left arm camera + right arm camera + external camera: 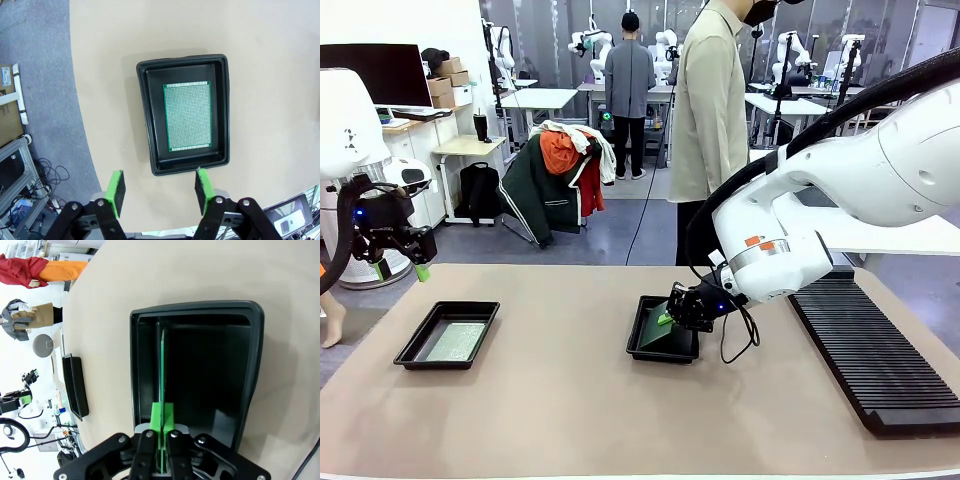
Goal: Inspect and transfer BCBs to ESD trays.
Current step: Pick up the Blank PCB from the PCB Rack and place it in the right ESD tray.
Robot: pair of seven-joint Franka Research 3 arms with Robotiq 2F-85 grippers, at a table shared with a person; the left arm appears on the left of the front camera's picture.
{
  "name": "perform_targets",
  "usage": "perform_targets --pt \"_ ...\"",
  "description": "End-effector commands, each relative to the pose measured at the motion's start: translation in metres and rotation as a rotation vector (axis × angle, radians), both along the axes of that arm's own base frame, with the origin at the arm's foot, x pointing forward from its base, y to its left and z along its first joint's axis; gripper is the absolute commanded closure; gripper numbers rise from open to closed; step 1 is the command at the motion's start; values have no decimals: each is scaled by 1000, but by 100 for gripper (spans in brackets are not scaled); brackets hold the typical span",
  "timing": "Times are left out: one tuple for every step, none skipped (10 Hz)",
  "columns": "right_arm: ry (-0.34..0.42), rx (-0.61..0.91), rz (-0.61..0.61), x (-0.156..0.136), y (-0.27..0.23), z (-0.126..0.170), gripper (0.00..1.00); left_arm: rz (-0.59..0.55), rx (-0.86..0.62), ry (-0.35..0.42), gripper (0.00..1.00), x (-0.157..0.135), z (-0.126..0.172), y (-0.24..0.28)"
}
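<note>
My right gripper (160, 440) pinches a board (163, 390) edge-on over the middle tray (200, 385). My left gripper (159, 192), jaws apart and empty, hovers over the left tray (150, 125) holding a flat board (188, 116); bare table toward 3 o'clock.

the left gripper (417, 262) hangs high at the far left, its fingers (116, 192) spread apart, holding nothing. the right arm reaches to the middle, bent down; the right gripper (667, 316) is closed.
</note>
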State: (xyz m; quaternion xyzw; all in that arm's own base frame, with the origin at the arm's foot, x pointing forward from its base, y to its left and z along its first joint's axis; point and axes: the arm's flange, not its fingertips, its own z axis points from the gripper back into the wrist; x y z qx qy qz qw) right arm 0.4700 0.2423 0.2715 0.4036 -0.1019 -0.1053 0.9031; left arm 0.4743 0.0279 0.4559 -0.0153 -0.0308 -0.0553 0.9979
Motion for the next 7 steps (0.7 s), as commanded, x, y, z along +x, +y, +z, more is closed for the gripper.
perform_targets --pt "-11 7 -1 -2 -1 -2 98 2 -1 -6 25 0 -2 0" --pt "-11 7 -1 -2 -1 -2 98 2 -1 -6 25 0 -2 0" --pt "0 0 0 0 0 0 98 2 -1 -6 25 0 -2 0" --pt "14 -26 -5 -1 3 6 98 2 -1 -6 25 0 -2 0" --pt "19 -35 -8 -2 7 10 96 2 -1 -6 25 0 -2 0" --pt "30 -63 -16 -2 11 14 89 2 -1 -6 25 0 -2 0" --pt "34 -87 -27 -2 14 17 84 2 -1 -6 25 0 -2 0"
